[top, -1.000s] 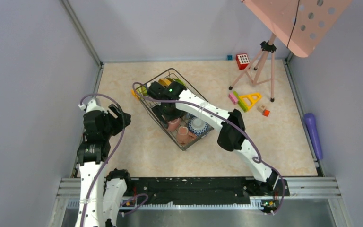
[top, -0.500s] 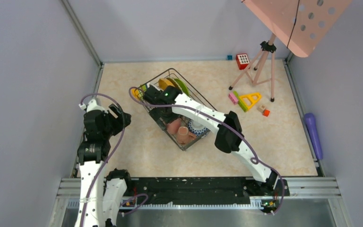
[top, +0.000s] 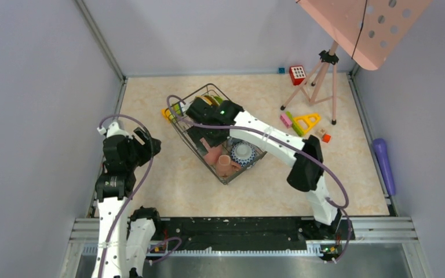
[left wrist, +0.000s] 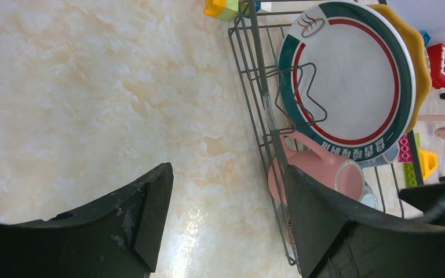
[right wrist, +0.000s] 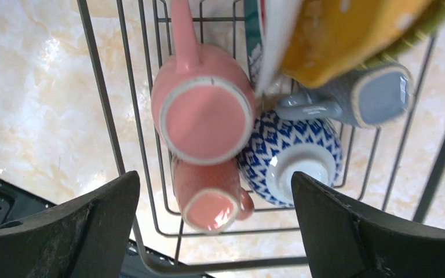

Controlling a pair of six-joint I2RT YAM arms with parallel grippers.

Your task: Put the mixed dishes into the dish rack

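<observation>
The table (top: 168,179) has a pale marbled top. The dish rack (top: 225,181) sits near its middle, set at a slant. Toward the far right corner stand a tripod's pink legs (top: 332,92), with a red cube (top: 297,74) beside them and a pink block (top: 286,120), a yellow triangle (top: 307,121) and an orange block (top: 325,138) nearby.

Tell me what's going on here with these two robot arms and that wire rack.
The right gripper hangs open and empty over the dish rack, which holds the white plate and yellow-orange plate upright, two pink mugs, the upside-down blue-white bowl and the grey-blue mug. The left gripper is open and empty, off to the rack's left. Loading looks nearly done.
</observation>
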